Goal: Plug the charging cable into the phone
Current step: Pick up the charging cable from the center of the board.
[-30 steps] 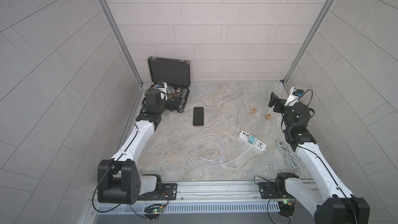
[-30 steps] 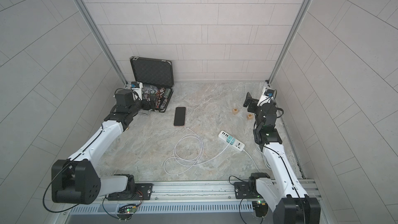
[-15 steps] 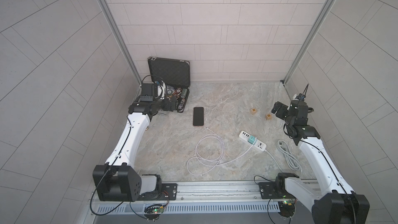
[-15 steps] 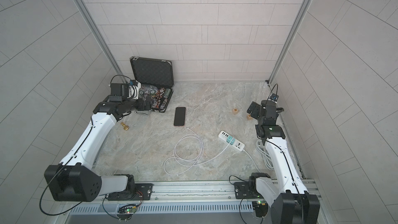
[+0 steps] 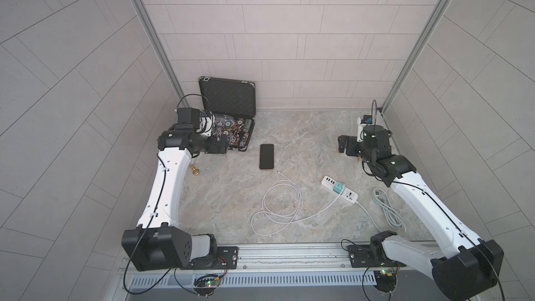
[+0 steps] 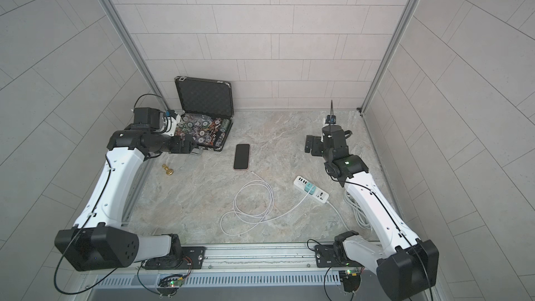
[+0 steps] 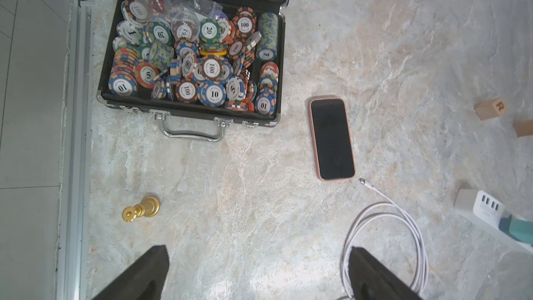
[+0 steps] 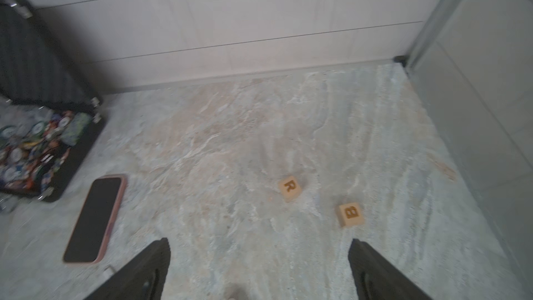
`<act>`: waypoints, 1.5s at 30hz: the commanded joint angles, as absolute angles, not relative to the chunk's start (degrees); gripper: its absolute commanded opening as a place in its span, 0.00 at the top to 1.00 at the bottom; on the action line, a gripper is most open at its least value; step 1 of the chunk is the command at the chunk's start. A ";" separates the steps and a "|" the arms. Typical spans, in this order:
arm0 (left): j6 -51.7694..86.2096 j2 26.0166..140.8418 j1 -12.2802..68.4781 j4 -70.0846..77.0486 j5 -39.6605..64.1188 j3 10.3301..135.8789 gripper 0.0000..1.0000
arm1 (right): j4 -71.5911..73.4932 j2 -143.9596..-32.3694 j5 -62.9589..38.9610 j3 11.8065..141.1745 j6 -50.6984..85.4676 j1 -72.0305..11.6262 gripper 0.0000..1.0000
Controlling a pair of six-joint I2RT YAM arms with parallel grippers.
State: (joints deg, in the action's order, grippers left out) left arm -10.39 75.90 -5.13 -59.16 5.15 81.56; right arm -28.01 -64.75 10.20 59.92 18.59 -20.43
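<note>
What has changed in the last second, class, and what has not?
The left arm swung outward, uncovering the gold chess piece; the left gripper turned toward the phone. The right gripper came inward, hiding the wooden blocks in both top views. Both stay open, holding nothing. Phone, charging cable, power strip and chip case unmoved.
</note>
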 commanded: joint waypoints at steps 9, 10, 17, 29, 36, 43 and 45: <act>-23.03 74.86 -5.76 -74.49 12.86 82.57 0.00 | -28.50 -75.58 8.48 66.18 16.63 -41.18 0.00; -22.69 75.21 -5.83 -74.48 13.41 82.75 0.00 | -29.13 -77.05 8.51 67.08 16.11 -42.28 0.02; -22.78 76.72 -4.89 -74.62 13.37 81.24 0.00 | -33.58 -84.15 5.92 73.14 13.44 -45.78 0.14; -21.12 79.83 -1.31 -74.14 9.94 75.96 0.00 | -36.45 -94.71 1.21 78.53 13.76 -45.79 0.30; -19.98 80.14 -0.88 -72.86 9.49 75.29 0.00 | -44.36 -104.66 -2.51 85.85 13.99 -45.79 0.47; -19.90 79.34 -0.66 -72.47 9.42 74.15 0.00 | -50.48 -111.50 -2.54 90.51 15.17 -45.79 0.50; -19.86 79.17 -0.62 -72.34 9.73 73.81 0.00 | -51.97 -112.79 -2.49 91.89 15.20 -45.79 0.50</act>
State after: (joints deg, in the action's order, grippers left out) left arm -20.14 80.12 -0.93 -72.42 9.17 74.78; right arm -47.66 -111.92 -2.15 89.69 14.46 -45.63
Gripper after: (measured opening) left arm 0.999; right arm 0.498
